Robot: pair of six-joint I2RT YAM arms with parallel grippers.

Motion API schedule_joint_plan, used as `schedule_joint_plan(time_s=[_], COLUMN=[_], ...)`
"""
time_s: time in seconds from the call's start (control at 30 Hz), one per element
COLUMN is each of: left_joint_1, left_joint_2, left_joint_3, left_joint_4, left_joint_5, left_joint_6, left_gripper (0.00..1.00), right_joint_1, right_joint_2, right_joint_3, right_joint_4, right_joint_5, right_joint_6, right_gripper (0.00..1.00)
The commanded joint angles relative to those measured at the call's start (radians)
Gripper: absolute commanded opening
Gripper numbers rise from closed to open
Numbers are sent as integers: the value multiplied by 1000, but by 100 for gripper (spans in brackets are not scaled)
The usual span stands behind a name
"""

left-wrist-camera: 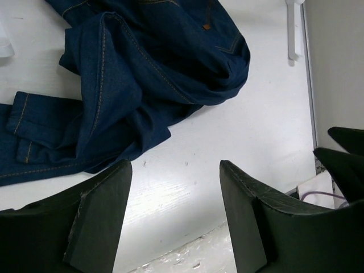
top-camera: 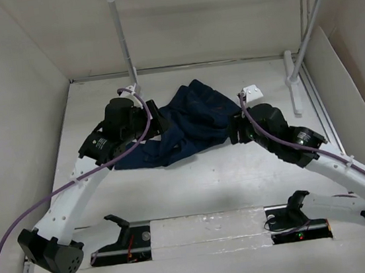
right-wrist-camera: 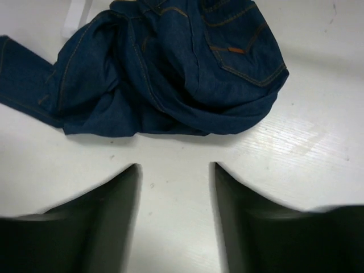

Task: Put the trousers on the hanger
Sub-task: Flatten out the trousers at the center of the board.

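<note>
From the top view, the trousers [top-camera: 188,126] lie crumpled on the table [top-camera: 209,186] between both arms. Their long axis runs from the legs at near left to the waist at far right. The left gripper [top-camera: 156,121] sits at the leg side and the right gripper [top-camera: 234,130] at the waist side. I cannot pick out the hanger for certain.

In the left wrist view, the left gripper [left-wrist-camera: 173,170] is spread wide and holds nothing. The trousers [left-wrist-camera: 142,74] lie ahead and to the left, with a leg fold just beside the left fingertip [left-wrist-camera: 116,176].

In the right wrist view, the right gripper [right-wrist-camera: 176,169] is likewise apart and empty. The trousers [right-wrist-camera: 170,68] lie straight ahead across a strip of bare table, with the orange patch [right-wrist-camera: 235,50] up. I judge the right arm better placed for the waistband.
</note>
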Motion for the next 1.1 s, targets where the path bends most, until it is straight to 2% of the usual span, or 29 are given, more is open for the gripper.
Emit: schedule_joint_plan(time_s=[0.0, 0.07, 0.13, 0.2, 0.23, 0.27, 0.3, 0.33, 0.37, 0.4, 0.43, 0.53, 0.57, 0.6, 0.7, 0.8, 0.83, 0.87, 0.9, 0.93, 0.97, 1.0, 1.07], left_joint_1=[0, 0, 0, 20, 154, 155, 229, 315, 486, 544, 569, 488, 373, 371, 261, 246, 236, 236, 236, 218, 207, 194, 163], left_joint_2=[8, 2, -7, -4, 8, 16, 23, 31, 42, 64, 81, 118, 131, 131, 170, 233, 252, 290, 311, 334, 380, 403, 472], left_joint_3=[18, 15, 1, -19, -74, -74, -102, -181, -226, -260, -292, -244, -217, -217, -193, -205, -219, -225, -223, -213, -200, -191, -154], left_joint_4=[29, 20, 1, -29, -29, -29, 6, 64, 93, 131, 174, 170, 173, 173, 196, 239, 267, 280, 293, 299, 299, 305, 311], left_joint_5=[-15, -51, -104, -212, -188, -188, -61, 18, 108, 245, 261, 203, 160, 157, 128, 157, 168, 181, 203, 201, 195, 188, 182], left_joint_6=[-11, -26, -51, -98, -132, -132, -135, -140, -142, -139, -123, -42, -1, 0, 21, 33, 35, 39, 49, 65, 73, 81, 95], left_gripper=[60, 59, 60, 63, 65, 65, 65, 65, 63, 59, 59, 62, 67, 67, 71, 72, 72, 72, 72, 72, 72, 72, 70], right_joint_1=[-21, -21, -21, -21, -31, -32, -41, -53, -77, -91, -105, -169, -188, -188, -199, -236, -246, -246, -246, -246, -246, -246, -234], right_joint_2=[58, 107, 199, 265, 376, 413, 450, 483, 516, 568, 588, 674, 706, 707, 753, 834, 852, 881, 889, 891, 865, 834, 747], right_joint_3=[14, 46, 80, 138, 216, 216, 245, 300, 322, 342, 366, 393, 393, 393, 383, 442, 452, 468, 489, 492, 491, 479, 396], right_joint_4=[82, 123, 168, 189, 203, 203, 205, 205, 209, 212, 218, 220, 225, 225, 261, 218, 218, 197, 189, 188, 188, 198, 243], right_joint_5=[-88, -129, -158, -154, -154, -154, -157, -160, -157, -157, -166, -244, -261, -261, -305, -384, -382, -384, -414, -413, -398, -342, -301], right_joint_6=[-62, -97, -143, -166, -209, -218, -232, -244, -253, -264, -272, -278, -280, -280, -295, -295, -295, -330, -333, -336, -321, -315, -310], right_gripper=[50, 2, 0, 0, 12, 12, 20, 41, 52, 62, 73, 73, 73, 73, 71, 68, 66, 59, 48, 19, 7, 0, 0])
